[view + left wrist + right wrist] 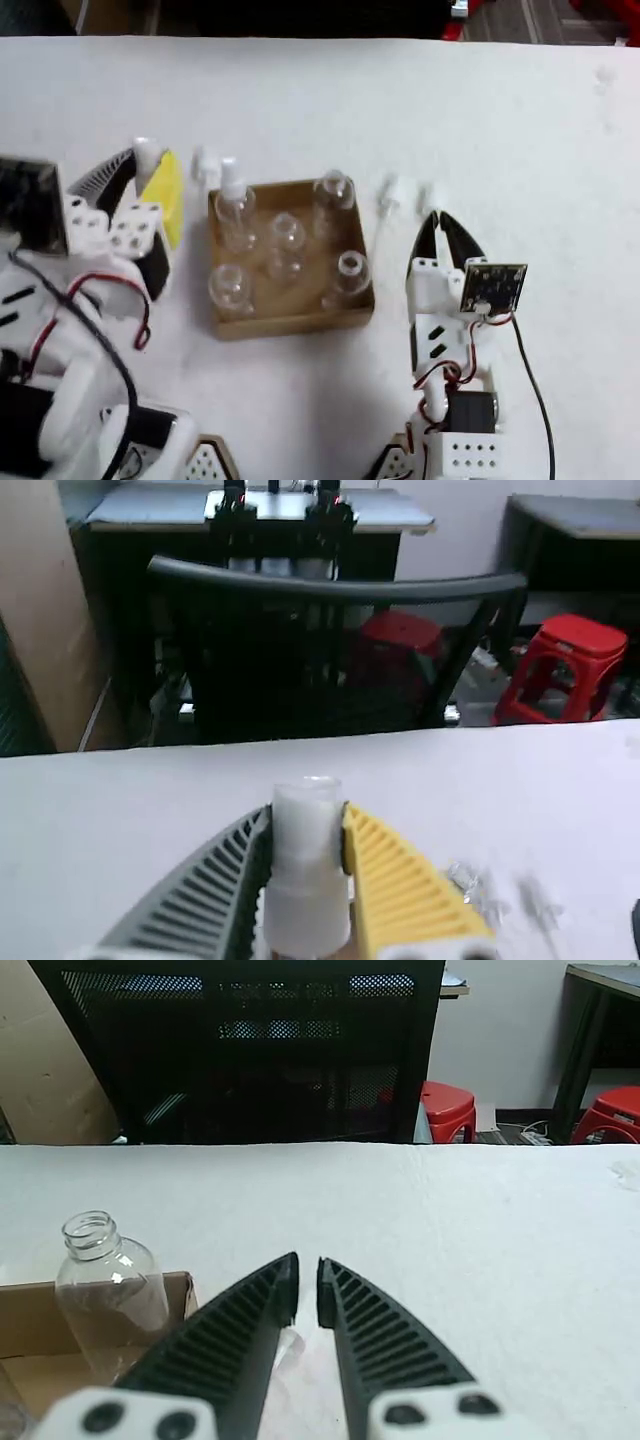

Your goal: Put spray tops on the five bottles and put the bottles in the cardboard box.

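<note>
One spray top tight between the left jaws; right jaws nearly together.

nothing here can be read. no print, label, number or sign is legible on the bottles, the cardboard box or the small circuit board on an arm's wrist.

Left tool clamps a spray top, right tool pinched together
</note>
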You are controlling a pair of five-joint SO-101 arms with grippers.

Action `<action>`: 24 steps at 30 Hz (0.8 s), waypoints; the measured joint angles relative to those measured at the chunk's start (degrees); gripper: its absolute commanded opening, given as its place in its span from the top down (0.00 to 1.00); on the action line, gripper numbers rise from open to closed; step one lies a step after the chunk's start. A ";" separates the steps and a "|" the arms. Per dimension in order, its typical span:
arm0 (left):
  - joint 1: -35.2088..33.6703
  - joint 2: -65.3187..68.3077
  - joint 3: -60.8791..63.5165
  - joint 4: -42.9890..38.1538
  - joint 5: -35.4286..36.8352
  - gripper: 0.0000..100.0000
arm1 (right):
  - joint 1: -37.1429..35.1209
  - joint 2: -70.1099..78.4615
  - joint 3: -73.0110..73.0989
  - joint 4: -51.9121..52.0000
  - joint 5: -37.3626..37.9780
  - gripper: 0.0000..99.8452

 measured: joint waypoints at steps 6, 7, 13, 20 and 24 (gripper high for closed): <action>5.54 5.19 0.09 -4.84 0.00 0.98 | 0.00 0.00 0.00 0.00 0.00 0.98; 5.63 6.59 0.09 -5.89 -0.09 0.98 | 0.00 0.00 0.00 0.00 0.00 0.98; 6.15 12.31 0.18 -8.09 -2.20 0.98 | 0.00 0.00 0.00 0.00 0.00 0.98; 8.18 10.55 7.03 -9.49 -2.29 0.98 | 0.00 0.00 0.00 0.00 0.00 0.98; 9.05 -0.35 14.86 -13.01 -2.29 0.98 | 0.00 0.00 0.00 0.00 0.00 0.98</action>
